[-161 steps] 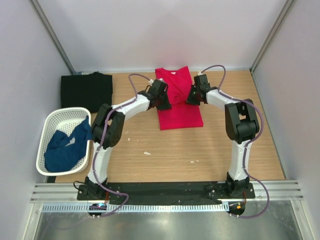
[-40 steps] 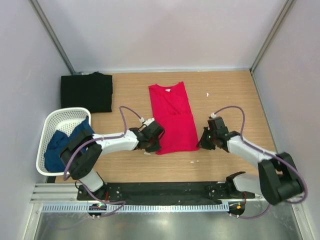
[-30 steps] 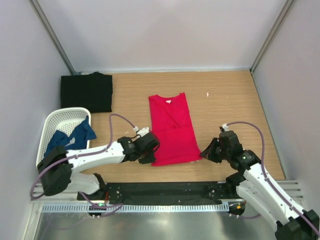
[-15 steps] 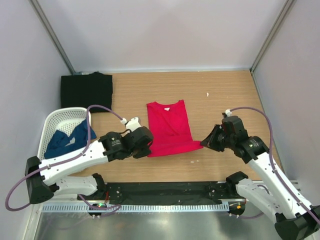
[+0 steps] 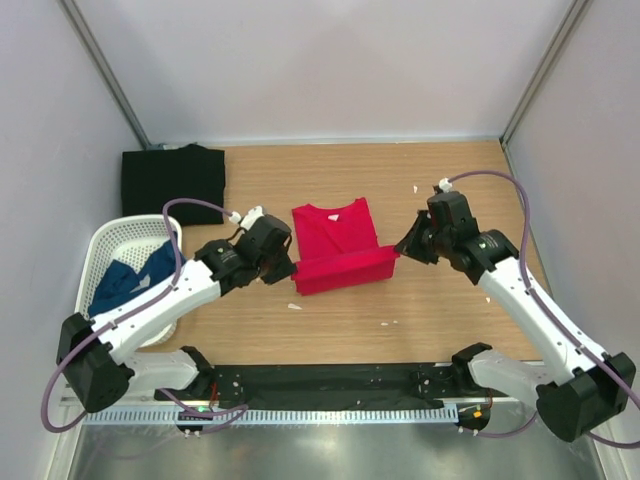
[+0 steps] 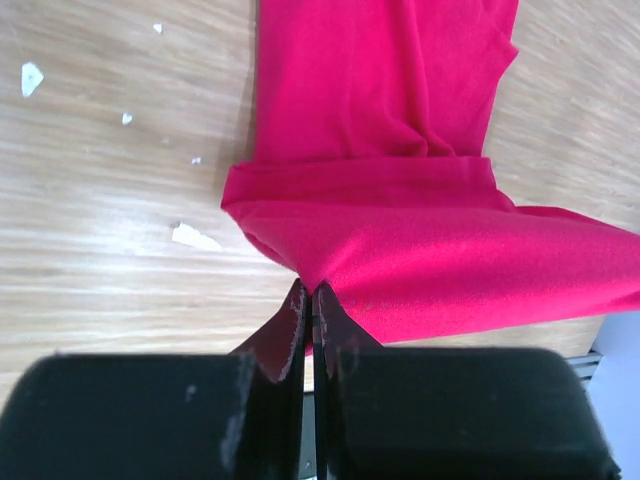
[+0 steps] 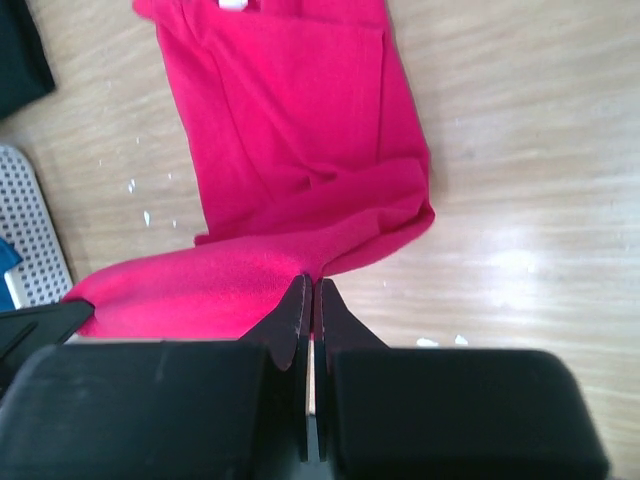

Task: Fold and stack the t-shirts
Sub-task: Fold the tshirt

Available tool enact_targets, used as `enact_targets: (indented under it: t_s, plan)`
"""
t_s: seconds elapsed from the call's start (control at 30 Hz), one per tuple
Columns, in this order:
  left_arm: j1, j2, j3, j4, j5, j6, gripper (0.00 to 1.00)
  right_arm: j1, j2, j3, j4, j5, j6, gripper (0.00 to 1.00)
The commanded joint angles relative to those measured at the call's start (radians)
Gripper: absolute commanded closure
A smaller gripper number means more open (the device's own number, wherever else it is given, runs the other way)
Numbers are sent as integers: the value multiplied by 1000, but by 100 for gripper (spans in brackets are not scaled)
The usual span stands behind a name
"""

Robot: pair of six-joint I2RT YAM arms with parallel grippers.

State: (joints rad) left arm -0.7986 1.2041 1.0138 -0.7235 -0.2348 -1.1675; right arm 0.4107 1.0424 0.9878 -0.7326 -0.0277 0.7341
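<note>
The red t-shirt (image 5: 338, 250) lies in the middle of the wooden table, its near end lifted and folded back over itself. My left gripper (image 5: 288, 272) is shut on its near left corner (image 6: 300, 270). My right gripper (image 5: 400, 252) is shut on its near right corner (image 7: 330, 262). The white neck label (image 7: 232, 5) shows at the far end. The black t-shirt (image 5: 172, 183) lies folded at the back left. The dark blue t-shirt (image 5: 125, 285) lies crumpled in the white mesh basket (image 5: 110, 240).
The basket stands at the table's left edge, beside my left arm. Small white scraps (image 5: 294, 306) lie on the wood near the shirt. Grey walls close in the table at the back and both sides.
Both grippers have lifted the red shirt's near edge and carried it away from the arm bases toward the collar, so the shirt now folds over itself and looks shorter.
</note>
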Motion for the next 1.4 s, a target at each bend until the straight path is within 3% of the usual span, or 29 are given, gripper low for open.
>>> enact_targets:
  t_s: [0.0,0.5,1.37]
  plan:
    - [61,32,43,27,25,83,100,-7,59,97,77,143,-58,99]
    - [237,255,206,111,152,209,100,-33,323,270,231,187,-93,99]
    - [384,615,586,65,212,336,100,-162,715,469,407,65,-85,99]
